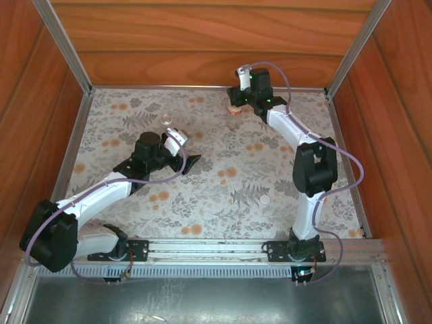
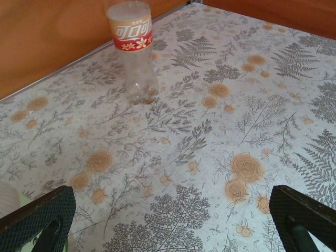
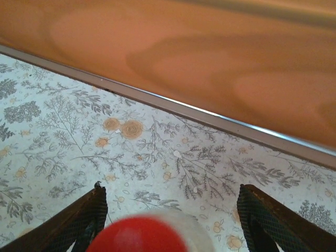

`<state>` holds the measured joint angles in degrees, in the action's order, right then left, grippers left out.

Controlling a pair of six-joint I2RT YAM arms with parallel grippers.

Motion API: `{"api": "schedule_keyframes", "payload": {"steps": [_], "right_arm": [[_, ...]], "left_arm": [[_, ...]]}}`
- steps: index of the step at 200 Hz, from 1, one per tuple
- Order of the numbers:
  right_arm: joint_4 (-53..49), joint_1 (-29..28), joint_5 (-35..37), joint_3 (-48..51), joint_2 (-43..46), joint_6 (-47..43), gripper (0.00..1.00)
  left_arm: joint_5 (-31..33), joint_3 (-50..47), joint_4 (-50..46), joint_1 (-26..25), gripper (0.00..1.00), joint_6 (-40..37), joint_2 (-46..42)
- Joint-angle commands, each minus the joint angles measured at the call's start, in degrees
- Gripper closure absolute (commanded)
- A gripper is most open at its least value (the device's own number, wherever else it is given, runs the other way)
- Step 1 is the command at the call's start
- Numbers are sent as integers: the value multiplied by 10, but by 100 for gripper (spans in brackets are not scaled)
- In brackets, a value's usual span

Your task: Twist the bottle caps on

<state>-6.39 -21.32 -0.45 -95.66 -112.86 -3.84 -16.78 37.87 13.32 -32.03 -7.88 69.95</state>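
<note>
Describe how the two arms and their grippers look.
Both the left arm and right arm have white links, black joint housings and a loose lilac cable. Small green lights glow near the right wrist. The left gripper and right gripper have black, mesh-textured fingers.

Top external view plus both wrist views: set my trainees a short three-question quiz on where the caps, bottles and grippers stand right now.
1. True or false: the left gripper is shut on the bottle with the pinkish-red label.
2. Where is the white cap? A) lying loose on the table; B) between the left gripper's fingers; C) screwed onto a bottle.
3. Fill in: the cap seen between the right gripper's fingers is coloured ____.

Key
1. False: its jaws stand wide open, and the bottle stands apart, ahead of them.
2. A.
3. Red: the red cap sits low between open jaws.
</note>
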Motion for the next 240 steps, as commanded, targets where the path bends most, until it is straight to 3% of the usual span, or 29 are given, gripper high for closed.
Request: {"api": "schedule_keyframes", "payload": {"steps": [1,71,121,165,240], "right_arm": [[12,4,1,13,39,6,24],[47,5,-33,98,146,5,12],[39,-1,-79,176,245,1,10],[35,-29,-128,229,285,-3,10],[43,-58,-148,267,296,4,10]], "left_arm": [[-3,8,10,-2,0,-1,-3],[67,47,11,34,0,58,-40],[177,86,1,68,0,64,-32],[169,89,-7,134,0,81,-18],[69,28,3,138,0,20,8]]}}
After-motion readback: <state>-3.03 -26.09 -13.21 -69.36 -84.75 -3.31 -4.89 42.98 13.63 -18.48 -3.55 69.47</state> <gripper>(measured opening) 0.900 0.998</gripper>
